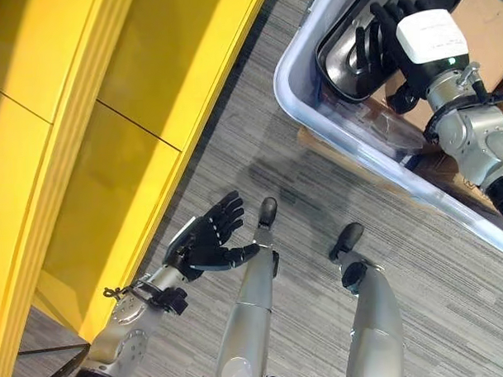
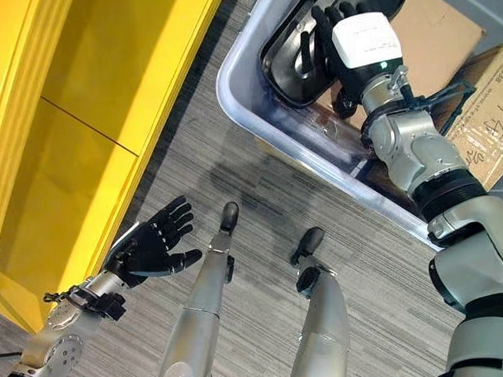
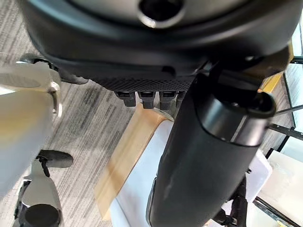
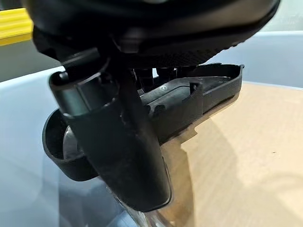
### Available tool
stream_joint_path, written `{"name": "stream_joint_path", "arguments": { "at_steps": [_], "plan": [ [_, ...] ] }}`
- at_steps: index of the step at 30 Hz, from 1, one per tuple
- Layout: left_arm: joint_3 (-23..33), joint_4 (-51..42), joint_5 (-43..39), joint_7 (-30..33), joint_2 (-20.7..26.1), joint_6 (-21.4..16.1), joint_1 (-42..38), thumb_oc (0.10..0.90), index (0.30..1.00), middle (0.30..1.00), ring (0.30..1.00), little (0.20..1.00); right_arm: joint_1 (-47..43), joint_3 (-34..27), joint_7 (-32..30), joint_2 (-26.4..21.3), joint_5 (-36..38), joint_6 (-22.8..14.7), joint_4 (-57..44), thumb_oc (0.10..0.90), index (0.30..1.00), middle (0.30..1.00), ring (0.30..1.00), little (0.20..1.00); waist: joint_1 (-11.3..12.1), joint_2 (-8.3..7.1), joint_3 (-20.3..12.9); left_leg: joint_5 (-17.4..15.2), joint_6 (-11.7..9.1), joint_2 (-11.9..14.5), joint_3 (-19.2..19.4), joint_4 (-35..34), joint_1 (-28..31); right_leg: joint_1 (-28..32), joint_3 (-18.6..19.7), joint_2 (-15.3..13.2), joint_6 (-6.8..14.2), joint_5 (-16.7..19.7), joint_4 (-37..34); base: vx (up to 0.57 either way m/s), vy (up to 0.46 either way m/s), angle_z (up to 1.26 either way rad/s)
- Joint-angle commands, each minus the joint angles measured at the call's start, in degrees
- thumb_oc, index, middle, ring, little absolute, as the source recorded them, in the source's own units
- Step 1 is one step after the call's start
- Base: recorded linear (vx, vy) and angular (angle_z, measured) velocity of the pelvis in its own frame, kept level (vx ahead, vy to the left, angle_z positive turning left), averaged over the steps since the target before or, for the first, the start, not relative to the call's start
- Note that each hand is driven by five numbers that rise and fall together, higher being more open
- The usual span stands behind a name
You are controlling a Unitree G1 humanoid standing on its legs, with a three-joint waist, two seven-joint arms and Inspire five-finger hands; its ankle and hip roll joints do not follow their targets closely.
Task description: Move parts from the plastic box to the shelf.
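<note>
- Right robot hand [image 2: 333, 38] reached into the plastic box [image 1: 291, 86], fingers [image 1: 364, 45] lying on a black moulded part [image 2: 290, 61]; whether they gripped it could not be told.
- Left robot hand [image 1: 210, 238] hung open, fingers spread, over the grey carpet [image 1: 259, 163] beside the yellow shelf [image 1: 109, 135].
- Box and part were cut off at the frame's edge.

Grey striped carpet floor [image 1: 259, 167] has the yellow shelf [image 1: 109, 119] sitting on it, and the clear plastic box [image 1: 291, 88] sits on a brown stand.
</note>
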Motion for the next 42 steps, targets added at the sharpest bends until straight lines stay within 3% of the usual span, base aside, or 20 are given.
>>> {"name": "stream_joint_path", "arguments": {
  "at_steps": [1,10,15,22,23,24,32,42],
  "plan": [
    [2.4,-5.9,-4.1,-1.5,2.0,-5.3,2.6,0.9,1.0,1.0,1.0,1.0,-3.2,3.3,-1.1,-4.8,0.5,2.9,2.3,0.9,1.0,1.0,1.0,1.0,3.0,2.78,-0.6,-1.2,5.1,-1.1,4.6,-1.1,-0.1,3.8,2.9,3.8,-1.2,-9.9,9.1,0.0,0.0,0.0],
    [5.6,-7.0,-8.1,-3.6,2.1,-4.8,2.0,0.9,1.0,1.0,1.0,1.0,-3.8,4.0,-1.7,-6.6,2.6,2.7,3.6,0.9,1.0,1.0,1.0,1.0,3.2,3.65,-0.6,-8.2,7.1,-4.3,4.2,15.0,-11.2,-6.1,5.4,2.8,-3.0,-14.6,24.9,-0.02,-0.03,0.1],
    [6.8,-7.6,-9.2,-5.8,2.5,-4.4,2.1,0.9,1.0,1.0,1.0,1.0,-3.5,4.2,-2.0,-7.5,3.8,2.3,4.2,0.9,1.0,1.0,1.0,1.0,3.2,3.62,-0.6,-10.4,7.4,-5.0,3.9,20.5,-14.7,-8.6,6.1,3.0,-3.8,-16.3,28.8,-0.02,-0.049,0.15],
    [9.3,-7.9,-10.5,-6.6,3.5,-4.1,2.9,0.9,1.0,1.0,1.0,1.0,-4.6,6.2,3.0,-9.1,7.2,1.3,6.5,0.9,1.0,1.0,1.0,1.0,3.2,3.24,-0.6,-13.8,7.6,-6.3,2.7,29.1,-19.2,-11.5,7.6,4.0,-5.0,-19.3,35.3,-0.01,-0.041,0.02],
    [9.5,-7.6,-10.4,-7.0,3.9,-4.0,2.8,0.9,1.0,1.0,1.0,1.0,-5.1,7.4,4.2,-9.0,8.1,1.8,7.9,0.686,0.701,0.701,0.701,0.701,3.3,3.03,-0.6,-13.4,7.7,-6.4,2.3,28.9,-19.6,-11.8,7.5,4.3,-5.1,-19.1,35.1,-0.01,-0.049,-0.01],
    [9.6,-7.7,-10.4,-6.9,4.1,-4.1,2.8,0.9,1.0,1.0,1.0,1.0,-5.1,7.6,4.7,-9.0,9.3,2.3,7.9,0.4,0.3,0.3,0.3,0.3,3.4,2.97,-0.6,-13.4,7.8,-6.5,2.3,28.9,-19.7,-11.8,7.4,4.4,-5.1,-19.0,34.9,-0.02,-0.061,0.02],
    [10.3,-7.7,-10.7,-7.4,5.1,-3.1,2.2,0.9,1.0,1.0,1.0,1.0,-7.3,10.6,9.8,-8.4,8.6,1.0,9.5,0.4,0.3,0.3,0.3,0.3,3.6,2.64,-0.6,-13.4,8.2,-6.6,2.3,28.8,-19.1,-11.2,7.4,4.7,-5.1,-18.6,34.0,0.0,-0.023,0.02],
    [9.9,-7.2,-10.3,-7.5,5.8,-3.1,0.8,0.9,1.0,1.0,1.0,1.0,-6.1,11.3,7.5,-7.2,9.0,-1.6,11.1,0.4,0.3,0.3,0.3,0.3,3.5,2.46,-0.6,-13.4,8.4,-6.3,2.1,28.9,-19.0,-11.2,7.2,5.1,-5.1,-18.5,33.7,0.0,-0.014,0.0]
  ]
}}
